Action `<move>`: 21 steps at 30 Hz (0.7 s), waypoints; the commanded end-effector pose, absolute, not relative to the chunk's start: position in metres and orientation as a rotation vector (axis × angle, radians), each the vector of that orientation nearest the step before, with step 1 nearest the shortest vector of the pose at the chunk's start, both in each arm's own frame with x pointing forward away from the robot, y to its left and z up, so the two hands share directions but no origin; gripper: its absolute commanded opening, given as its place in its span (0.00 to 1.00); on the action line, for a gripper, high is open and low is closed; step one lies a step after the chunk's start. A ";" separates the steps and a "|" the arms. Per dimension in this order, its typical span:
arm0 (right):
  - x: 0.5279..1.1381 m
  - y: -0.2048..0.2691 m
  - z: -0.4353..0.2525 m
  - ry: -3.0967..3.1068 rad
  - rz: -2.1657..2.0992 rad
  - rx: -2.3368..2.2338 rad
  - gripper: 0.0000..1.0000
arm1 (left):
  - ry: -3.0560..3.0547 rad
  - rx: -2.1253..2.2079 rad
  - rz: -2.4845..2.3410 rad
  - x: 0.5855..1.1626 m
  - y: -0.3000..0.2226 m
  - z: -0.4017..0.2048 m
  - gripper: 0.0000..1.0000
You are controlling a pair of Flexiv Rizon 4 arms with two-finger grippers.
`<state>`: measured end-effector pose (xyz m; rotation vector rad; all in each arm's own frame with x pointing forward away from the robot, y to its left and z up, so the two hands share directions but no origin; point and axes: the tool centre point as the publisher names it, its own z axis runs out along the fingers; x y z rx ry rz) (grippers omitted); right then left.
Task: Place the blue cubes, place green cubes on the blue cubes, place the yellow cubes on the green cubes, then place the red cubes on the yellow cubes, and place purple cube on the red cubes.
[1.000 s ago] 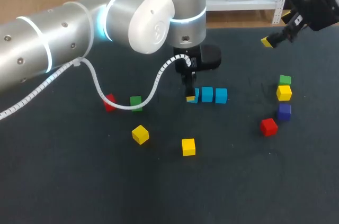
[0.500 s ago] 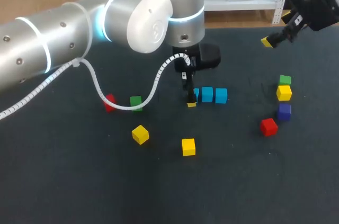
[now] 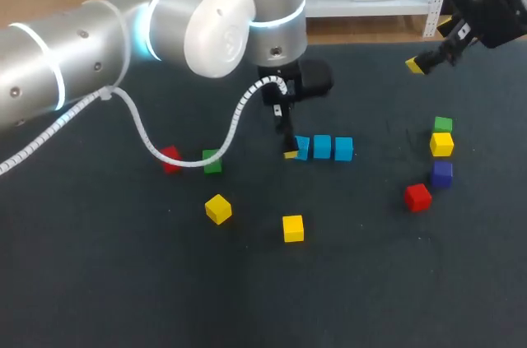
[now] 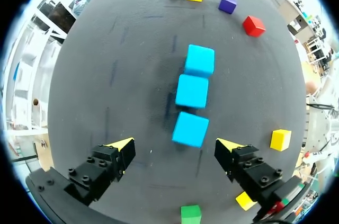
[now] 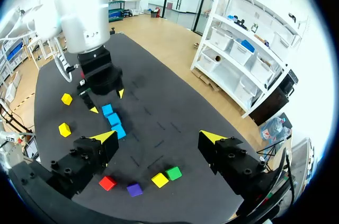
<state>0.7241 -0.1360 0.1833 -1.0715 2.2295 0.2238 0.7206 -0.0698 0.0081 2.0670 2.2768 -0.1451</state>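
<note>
Left claw first: its fingers stand wide apart with nothing between the yellow tips. Against a second ago it is at about the same height and still close beside the blue cubes, its big elbow swung toward the table's left. So the release is done. Three of them sit in a tight row near the middle of the table, the nearest just ahead of the spread fingers and untouched. That, I'd say, doesn't yet close the blue step, and the nearest blue cube is up next. Sweeping across from the left, the left red cube and the left green cube lie just beside each other under the arm's white cable, exactly where they were. Then come the left yellow cube and the middle yellow cube, nearer the front edge and neither budged. Past the blue row is the right-hand cluster, also unmoved: the right red cube just beside the purple cube, then the right yellow cube touching the right green cube behind it. Far right, the right claw hangs high over the table's far corner, fingers spread and empty, in the same spot throughout. Once the base is laid, the left green cube looks the handiest next pick for the left arm, and setting it down without nudging that tight row will need care.
</note>
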 end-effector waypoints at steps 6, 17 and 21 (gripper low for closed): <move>0.722 -0.136 0.183 2.229 0.213 -1.064 1.00 | 2.172 2.124 -0.133 0.711 -0.071 0.013 1.00; 0.722 -0.136 0.183 2.229 0.213 -1.064 1.00 | 2.030 2.334 -0.075 0.711 -0.089 0.008 1.00; 0.722 -0.136 0.183 2.229 0.213 -1.064 1.00 | 2.025 2.347 -0.072 0.713 -0.093 0.006 1.00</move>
